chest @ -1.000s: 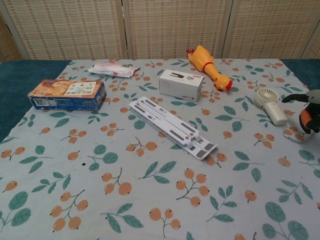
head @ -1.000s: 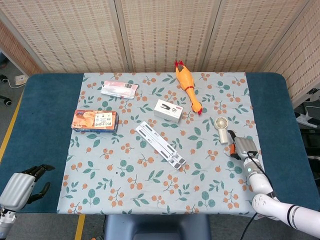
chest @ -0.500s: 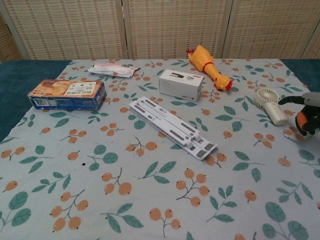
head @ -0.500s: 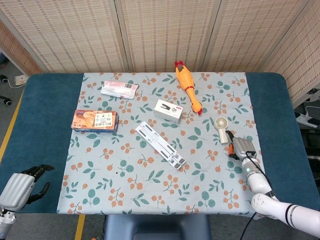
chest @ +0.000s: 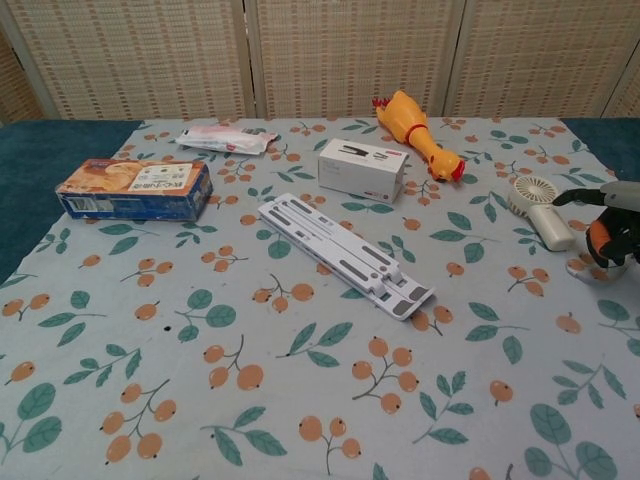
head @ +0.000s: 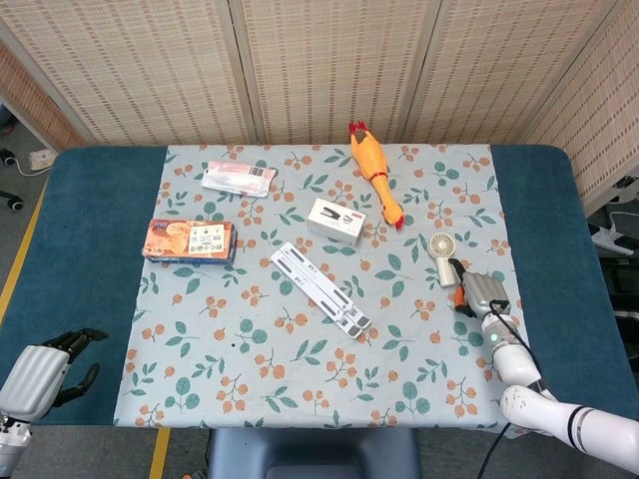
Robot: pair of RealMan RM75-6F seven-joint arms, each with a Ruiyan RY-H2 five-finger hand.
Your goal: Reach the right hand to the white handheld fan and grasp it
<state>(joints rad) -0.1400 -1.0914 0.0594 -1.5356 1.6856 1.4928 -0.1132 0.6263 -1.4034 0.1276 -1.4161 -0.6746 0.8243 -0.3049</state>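
1. The white handheld fan (head: 442, 256) was seen lying flat on the floral tablecloth (head: 300, 344) at the right of the head view, round head toward the top of the frame and handle pointing down toward the right hand.
2. In the chest view the fan (chest: 540, 208) was found at the right edge, just left of the hand.
3. The right hand (head: 473, 292) was placed just below and right of the fan's handle, with dark fingers (chest: 575, 195) reaching toward the fan; something orange was held between them, and whether the fingertips touched the handle could not be told.
4. In the chest view the right hand (chest: 608, 228) was partly cut off by the right border, so how far its fingers were spread could not be judged exactly.
5. A yellow rubber chicken (head: 374, 171) was laid diagonally above the fan, near the top centre.
6. A small white box (head: 334, 221) was set left of the fan, just beside the chicken's lower end.
7. A white folding stand (head: 320, 289) was stretched diagonally at the frame's centre.
8. An orange carton (head: 190, 240) was seen at the left, with a pink-and-white packet (head: 238, 178) above it.
9. The left hand (head: 40, 374) was held at the lower left corner, off the cloth, fingers loosely apart and holding nothing.
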